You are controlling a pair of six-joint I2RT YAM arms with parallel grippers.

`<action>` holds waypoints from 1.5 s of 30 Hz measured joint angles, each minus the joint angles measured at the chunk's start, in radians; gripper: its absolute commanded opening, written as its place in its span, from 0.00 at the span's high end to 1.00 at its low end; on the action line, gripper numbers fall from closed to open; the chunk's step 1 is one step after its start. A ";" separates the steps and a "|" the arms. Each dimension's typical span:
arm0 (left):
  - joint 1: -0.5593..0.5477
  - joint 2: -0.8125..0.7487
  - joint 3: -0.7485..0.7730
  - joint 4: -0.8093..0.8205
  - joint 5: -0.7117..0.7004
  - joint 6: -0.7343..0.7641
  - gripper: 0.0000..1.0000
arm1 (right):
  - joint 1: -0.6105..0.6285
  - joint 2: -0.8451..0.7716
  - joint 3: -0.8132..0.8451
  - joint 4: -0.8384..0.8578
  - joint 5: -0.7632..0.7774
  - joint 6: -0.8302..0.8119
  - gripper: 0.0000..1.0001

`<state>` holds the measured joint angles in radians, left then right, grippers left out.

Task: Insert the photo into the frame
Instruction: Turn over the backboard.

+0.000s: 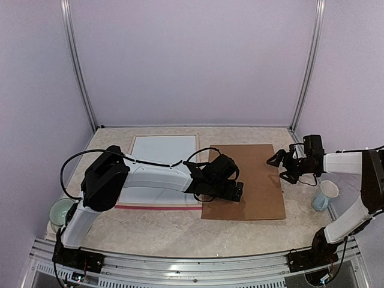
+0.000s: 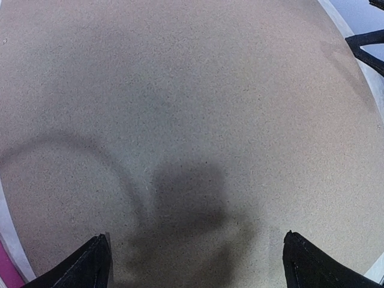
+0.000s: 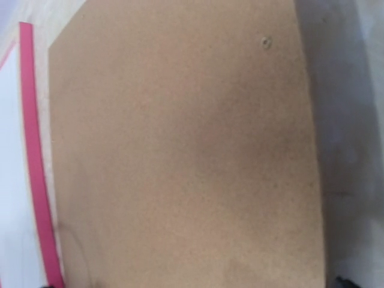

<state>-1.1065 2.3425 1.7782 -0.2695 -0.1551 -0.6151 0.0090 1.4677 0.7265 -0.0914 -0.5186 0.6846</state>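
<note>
The frame (image 1: 157, 207) lies flat at the left of the table, its pink-red moulding showing along the near edge and as a strip in the right wrist view (image 3: 36, 174). A white mat sheet (image 1: 163, 155) fills it. The photo is out of view. The brown backing board (image 1: 258, 180) lies just right of the frame. My left gripper (image 1: 237, 191) hovers low over the board's left part, open, with its two fingertips (image 2: 90, 264) far apart and nothing between them. My right gripper (image 1: 276, 170) hangs open at the board's right edge, empty.
A pale green cup (image 1: 60, 212) stands at the table's left edge by the left arm's base. A white and blue cup (image 1: 326, 195) stands at the right, close to the right arm. Metal posts (image 1: 303, 66) and lilac walls close in the back.
</note>
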 measured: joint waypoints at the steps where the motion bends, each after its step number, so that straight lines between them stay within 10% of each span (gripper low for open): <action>1: 0.000 0.000 0.002 0.000 0.000 0.000 0.01 | 0.000 -0.003 0.000 0.005 -0.008 0.005 0.01; 23: 0.224 -0.178 -0.136 -0.020 -0.108 -0.006 0.01 | 0.001 -0.009 0.000 0.071 -0.169 0.055 0.01; 45: 0.183 -0.108 -0.139 -0.059 -0.079 -0.003 0.01 | 0.001 -0.003 0.000 0.108 -0.205 0.076 0.01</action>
<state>-0.9234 2.2345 1.6390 -0.3286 -0.2340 -0.6186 0.0097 1.4651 0.7265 0.0166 -0.7238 0.7609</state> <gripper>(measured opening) 0.989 0.992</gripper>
